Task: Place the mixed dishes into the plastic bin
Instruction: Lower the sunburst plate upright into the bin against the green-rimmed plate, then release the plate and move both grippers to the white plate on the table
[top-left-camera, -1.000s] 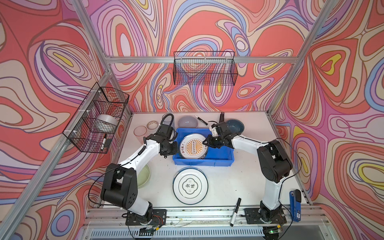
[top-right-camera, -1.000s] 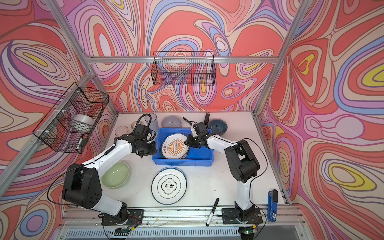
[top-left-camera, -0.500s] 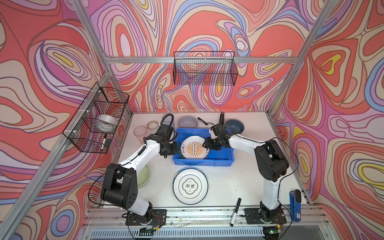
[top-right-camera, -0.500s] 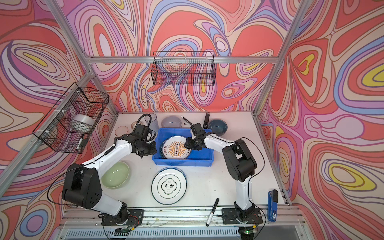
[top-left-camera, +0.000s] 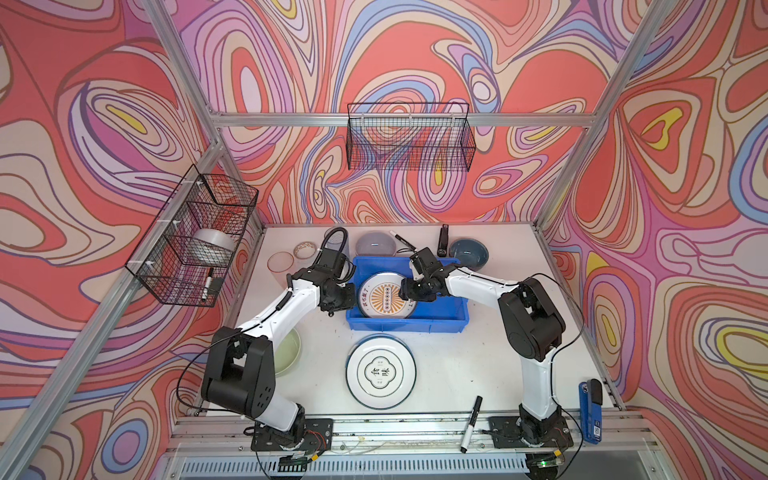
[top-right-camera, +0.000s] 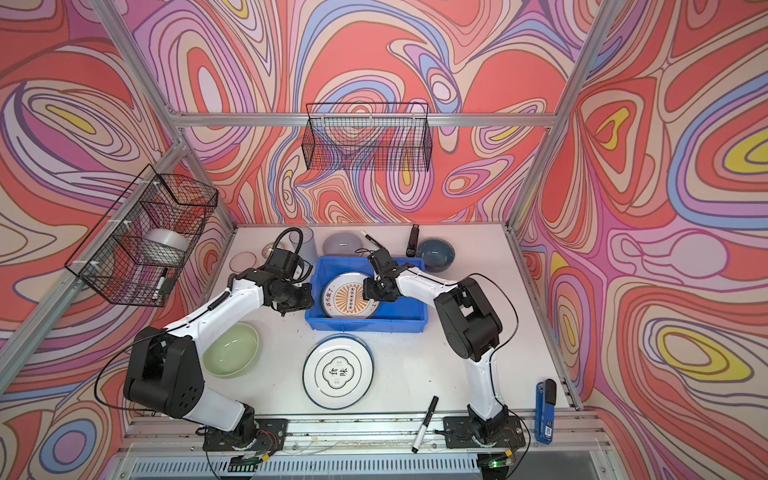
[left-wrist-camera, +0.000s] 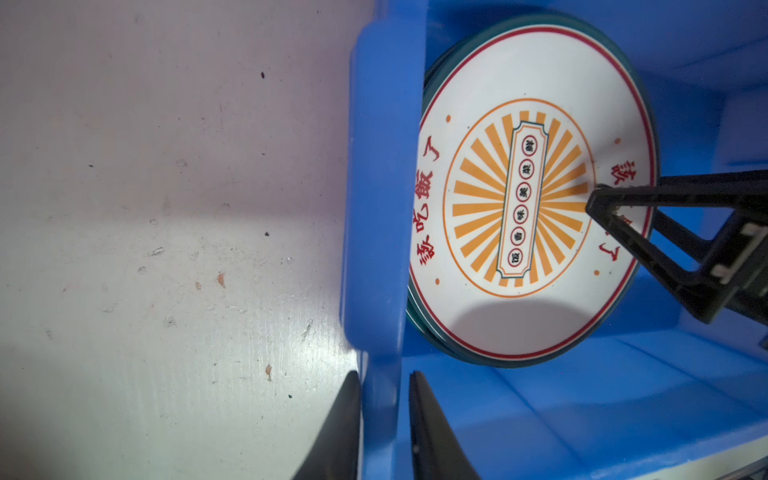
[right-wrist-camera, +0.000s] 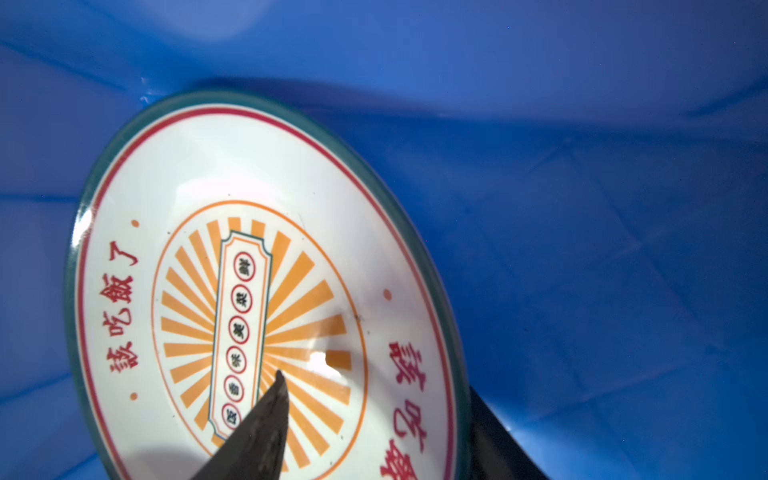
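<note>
Inside the plastic bin (top-left-camera: 444, 322), against its left wall, lay the sunburst plate (top-left-camera: 386, 296); right gripper (top-left-camera: 406, 293) straddled its rim, jaws parted; left gripper (left-wrist-camera: 384, 376) clamped that wall. Judged: release step; next, lift clear without snagging.

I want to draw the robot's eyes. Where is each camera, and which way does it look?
Both top views: high in front, looking down at the table; both arms show.
Left wrist: beside the blue bin, facing its wall; the left gripper pinches it.
Right wrist: above the bin, facing the sunburst plate; the open right gripper straddles its edge.
Shared: every view shows that plate.
</note>
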